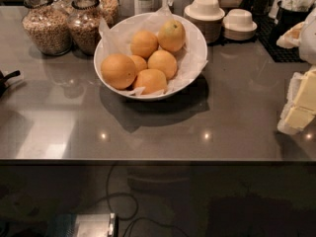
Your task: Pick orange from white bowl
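Note:
The white bowl (pixel 197 43), wide and lined with crinkled white paper, stands on the grey counter at the back centre. It holds several oranges. The orange (pixel 172 35) with a paler greenish-yellow patch lies at the bowl's back right, resting on top of the deeper-orange fruits (pixel 118 70). My gripper (pixel 301 105), cream and white, comes in at the right edge of the view, well above the counter. It is well to the right of the bowl, apart from it, and nothing shows in it.
Two glass jars of grains (pixel 47 26) stand at the back left, close to the bowl. Stacked cream paper bowls (pixel 205 14) and a black mat (pixel 281 43) are at the back right. A black object (pixel 5 80) pokes in at the left edge. The counter's front edge (pixel 158 160) runs across.

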### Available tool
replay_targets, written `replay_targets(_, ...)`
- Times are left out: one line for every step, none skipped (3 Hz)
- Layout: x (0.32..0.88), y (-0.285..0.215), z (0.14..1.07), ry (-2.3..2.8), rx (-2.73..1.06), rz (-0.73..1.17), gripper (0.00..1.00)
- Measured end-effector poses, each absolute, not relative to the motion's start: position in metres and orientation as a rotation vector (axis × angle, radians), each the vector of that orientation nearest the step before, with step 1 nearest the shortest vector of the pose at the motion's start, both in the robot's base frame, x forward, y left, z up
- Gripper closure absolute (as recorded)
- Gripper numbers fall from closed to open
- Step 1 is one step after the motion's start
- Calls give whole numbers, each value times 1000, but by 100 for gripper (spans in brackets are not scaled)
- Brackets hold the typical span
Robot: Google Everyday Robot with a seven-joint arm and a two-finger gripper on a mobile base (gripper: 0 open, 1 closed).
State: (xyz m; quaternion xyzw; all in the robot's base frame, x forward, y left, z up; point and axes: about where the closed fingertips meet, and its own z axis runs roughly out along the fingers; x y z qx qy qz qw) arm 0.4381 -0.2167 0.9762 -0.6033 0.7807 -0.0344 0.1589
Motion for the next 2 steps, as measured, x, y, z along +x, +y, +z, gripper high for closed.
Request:
replay_targets(438,-217,976,2232,-1725,-98,0)
replay_targets(439,-215,978,2215,-1717,-89,0)
